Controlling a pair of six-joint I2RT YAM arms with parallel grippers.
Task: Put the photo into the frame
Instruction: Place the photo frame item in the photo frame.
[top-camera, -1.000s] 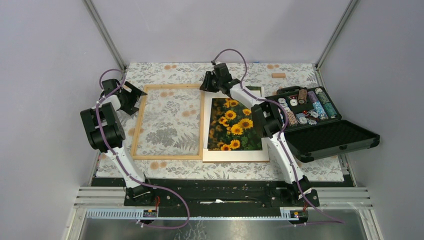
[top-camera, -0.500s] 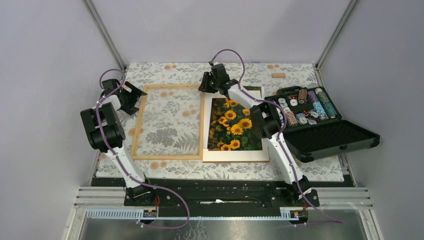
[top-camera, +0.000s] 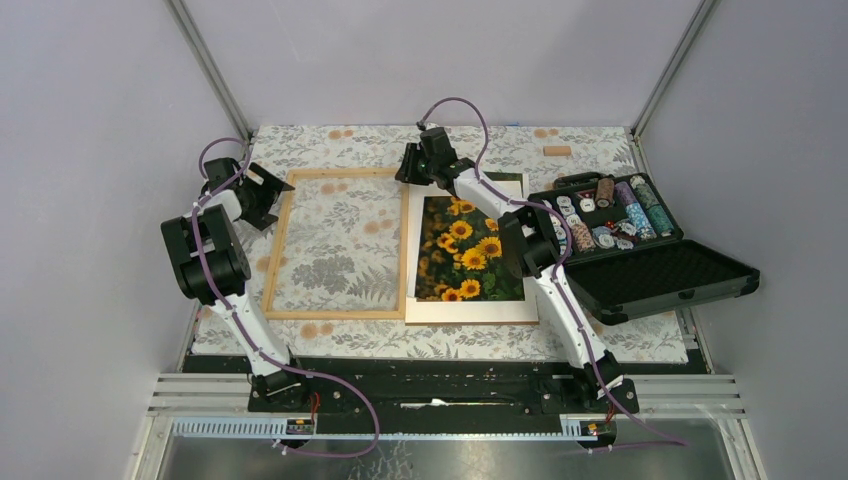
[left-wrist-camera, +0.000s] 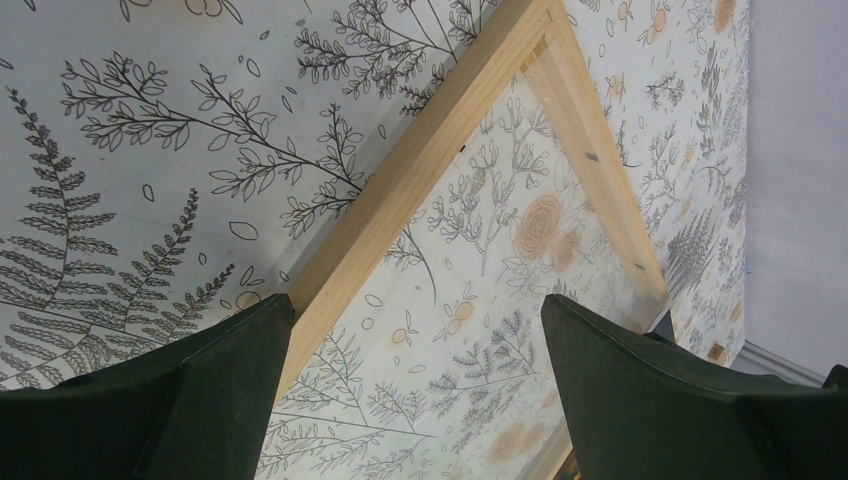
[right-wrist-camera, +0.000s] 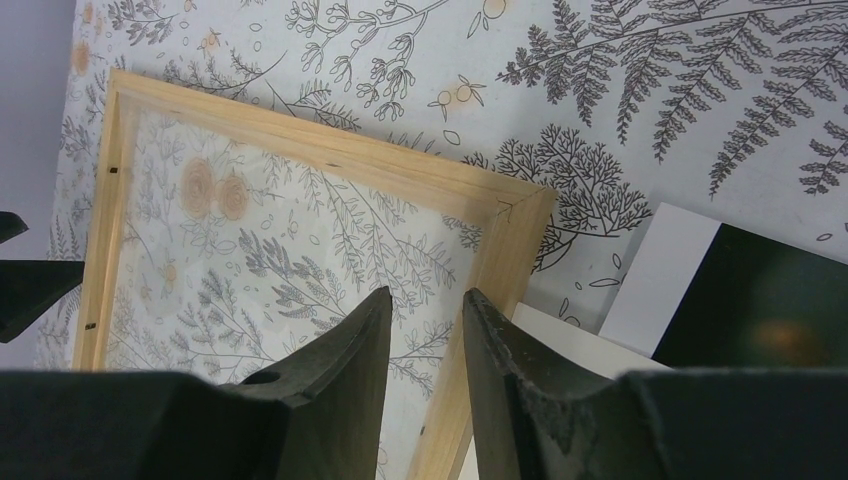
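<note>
The light-wood frame (top-camera: 278, 245) lies flat on the patterned cloth at left centre. The sunflower photo (top-camera: 470, 250) lies face up on a white mat (top-camera: 470, 310) just right of the frame. My left gripper (top-camera: 262, 192) is open and empty at the frame's far-left corner; in the left wrist view its jaws (left-wrist-camera: 418, 310) straddle the wooden rail (left-wrist-camera: 430, 165). My right gripper (top-camera: 408, 170) hovers at the frame's far-right corner. In the right wrist view it (right-wrist-camera: 428, 293) is narrowly open and empty over the rail (right-wrist-camera: 330, 150), and a dark photo corner (right-wrist-camera: 780, 310) shows to the right.
An open black case (top-camera: 660, 275) holding poker chips (top-camera: 610, 215) stands at the right, close to the mat. A small wooden block (top-camera: 557, 151) lies at the far right. Grey walls enclose the table on three sides.
My right gripper has moved slightly left, toward the frame's far-right corner. The left arm, frame and photo have not moved.
</note>
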